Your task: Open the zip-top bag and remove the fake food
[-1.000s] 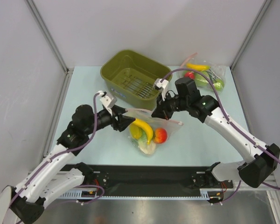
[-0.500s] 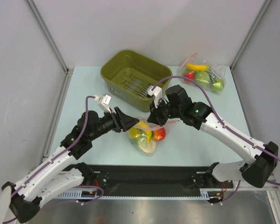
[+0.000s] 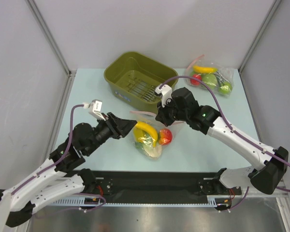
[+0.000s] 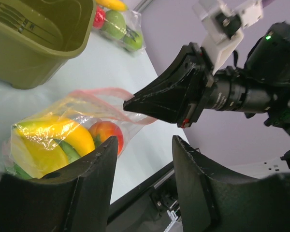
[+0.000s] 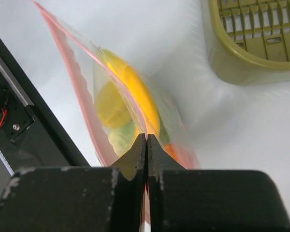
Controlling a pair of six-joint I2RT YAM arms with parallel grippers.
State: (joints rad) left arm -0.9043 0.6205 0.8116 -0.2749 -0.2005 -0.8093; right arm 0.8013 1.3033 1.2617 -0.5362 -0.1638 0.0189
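The zip-top bag [image 3: 150, 137] lies on the table's middle with its pink zip strip [image 5: 70, 72] raised. Through it show a yellow banana [image 3: 145, 129], a red round fruit [image 3: 165, 137] and a pale green cabbage [image 3: 152, 151]. My right gripper [image 3: 162, 119] is shut on the zip strip at the bag's mouth [image 5: 146, 140]. My left gripper [image 3: 129, 127] is open and empty, just left of the bag and not touching it. In the left wrist view the left gripper [image 4: 142, 159] looks at the bag [image 4: 63, 130], the red fruit [image 4: 105, 133] and the right gripper's tip [image 4: 130, 103].
An olive green basket [image 3: 117, 72] stands behind the bag and shows in the left wrist view [image 4: 34, 53] and the right wrist view [image 5: 241, 58]. A second clear bag with green fruits [image 3: 210, 77] lies at the back right. A black rail [image 3: 154, 183] runs along the near edge.
My left gripper closed a little and rose slightly. My right gripper kept its hold on the zip strip and stayed nearly in place.
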